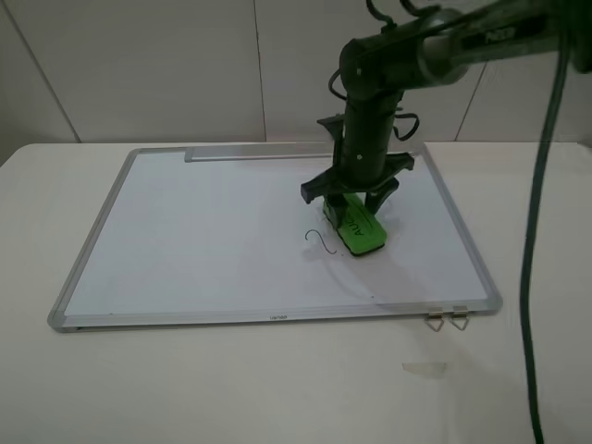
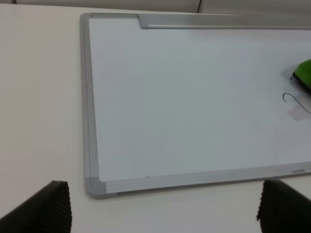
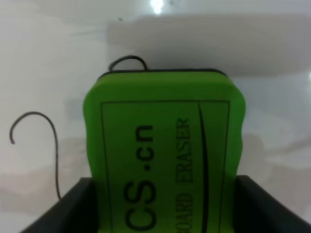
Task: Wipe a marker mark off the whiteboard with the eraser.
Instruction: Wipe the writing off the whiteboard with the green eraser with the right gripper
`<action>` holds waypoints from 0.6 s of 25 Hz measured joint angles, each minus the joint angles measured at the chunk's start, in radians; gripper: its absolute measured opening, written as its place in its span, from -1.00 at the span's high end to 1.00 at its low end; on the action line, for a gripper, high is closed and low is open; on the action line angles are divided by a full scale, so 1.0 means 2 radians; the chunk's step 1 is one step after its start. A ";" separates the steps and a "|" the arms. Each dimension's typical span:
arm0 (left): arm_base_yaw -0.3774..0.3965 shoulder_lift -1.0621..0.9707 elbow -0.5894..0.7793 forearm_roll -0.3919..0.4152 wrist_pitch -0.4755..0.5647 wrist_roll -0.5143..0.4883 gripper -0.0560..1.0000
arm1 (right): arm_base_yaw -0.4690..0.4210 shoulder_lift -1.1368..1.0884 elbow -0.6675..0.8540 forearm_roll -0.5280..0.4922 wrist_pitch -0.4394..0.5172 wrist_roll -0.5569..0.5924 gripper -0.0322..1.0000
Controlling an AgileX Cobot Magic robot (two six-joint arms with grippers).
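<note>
Left hand (image 2: 163, 213): open wide and empty, over the table's edge. The whiteboard's near corner lies just ahead of it, and it is well apart from the work.
Whiteboard (image 1: 203, 231): flat on the table (image 1: 277, 388), spreading from in front of the left hand to under the right hand. Most of it is bare white.
Marker mark (image 1: 321, 240): a thin dark hook just beside the right hand, on the side toward the left hand. The right wrist view shows a second small curl peeking out at the eraser's far end.
Eraser (image 1: 359, 231): green, lettering up. It sits directly under the right hand and appears to rest base-down on the board.
Right hand (image 1: 356, 208): closed tight on the eraser's long sides, one finger on each side.
Progress: grasp and placement look done. The wiping itself is left, since the hook is untouched and the curl at most partly covered.
Surroundings: the grey tray strip (image 1: 250, 154) lies along the board's far edge, beyond the right hand. Two metal clips (image 1: 446, 320) sit on the near edge, toward the right corner. A dark cable (image 1: 546, 231) hangs farther out.
In the way: nothing lies between eraser and mark. The cable hangs clear of the board.
</note>
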 joint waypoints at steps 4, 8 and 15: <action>0.000 0.000 0.000 0.000 0.000 0.000 -0.58 | 0.015 0.032 -0.020 -0.004 0.008 -0.001 -0.18; 0.000 0.000 0.000 0.000 0.000 0.000 -0.58 | 0.017 0.045 -0.029 -0.006 0.017 -0.001 -0.18; 0.000 0.000 0.000 0.000 0.000 0.000 -0.58 | 0.017 0.050 -0.033 0.002 0.022 -0.005 -0.18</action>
